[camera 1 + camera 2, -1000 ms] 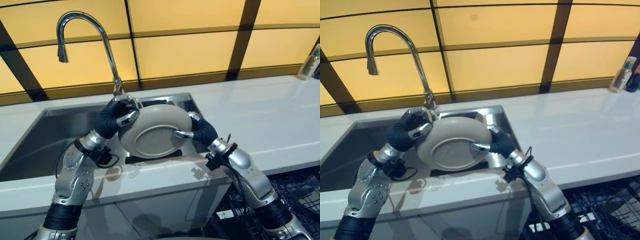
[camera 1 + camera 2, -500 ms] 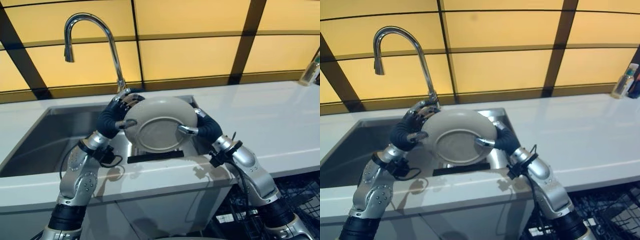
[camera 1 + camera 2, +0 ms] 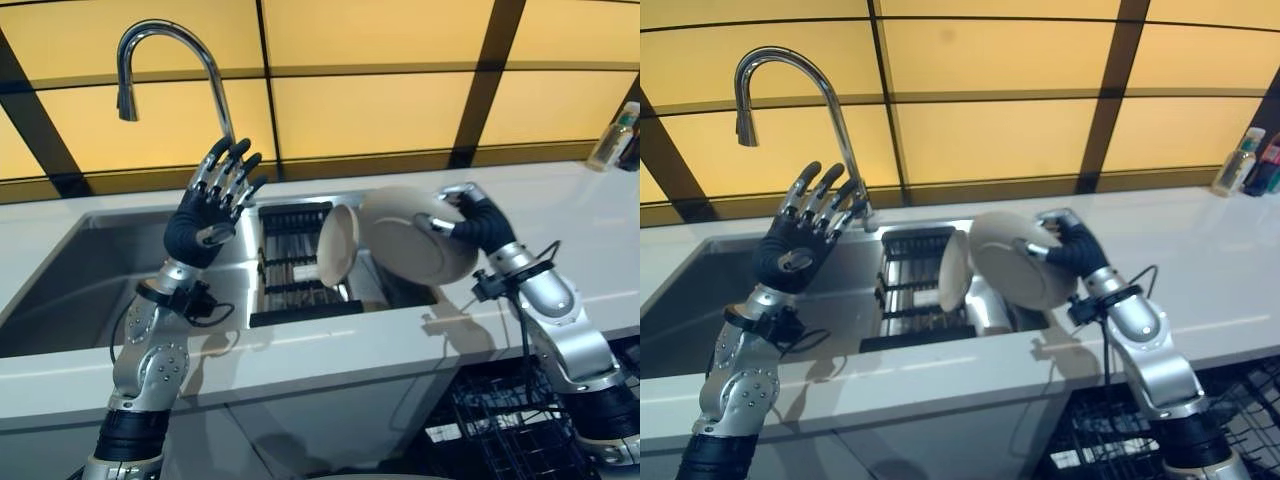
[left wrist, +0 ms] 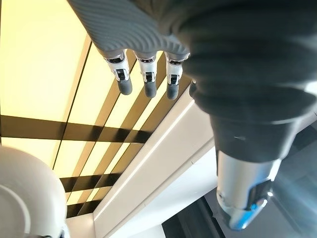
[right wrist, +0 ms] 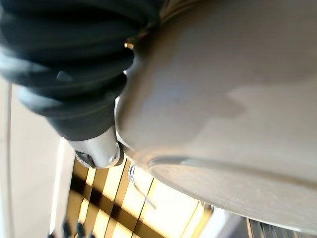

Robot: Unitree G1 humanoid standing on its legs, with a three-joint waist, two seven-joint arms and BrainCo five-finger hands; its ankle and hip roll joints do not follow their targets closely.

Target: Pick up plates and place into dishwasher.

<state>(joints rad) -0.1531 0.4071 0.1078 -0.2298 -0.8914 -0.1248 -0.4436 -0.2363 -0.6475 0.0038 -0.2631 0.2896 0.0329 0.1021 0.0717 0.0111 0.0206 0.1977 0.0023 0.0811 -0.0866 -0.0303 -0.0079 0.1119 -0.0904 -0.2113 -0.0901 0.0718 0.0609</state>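
A pale grey round plate (image 3: 415, 236) is held tilted on edge above the sink, beside a second upright plate (image 3: 337, 246).

The left hand (image 3: 205, 212) has let go of the plate (image 3: 415, 236) and risen with its fingers spread straight, beside the tap (image 3: 170, 75); a second ago both hands gripped the plate over the sink (image 3: 60, 290). The right hand (image 3: 470, 218) alone now pinches the plate's rim and has carried it to the robot's right, over the sink's right end. With the plate gone from the middle, a dark rack (image 3: 295, 262) and a second plate (image 3: 337, 245) standing on edge in it have come into sight.
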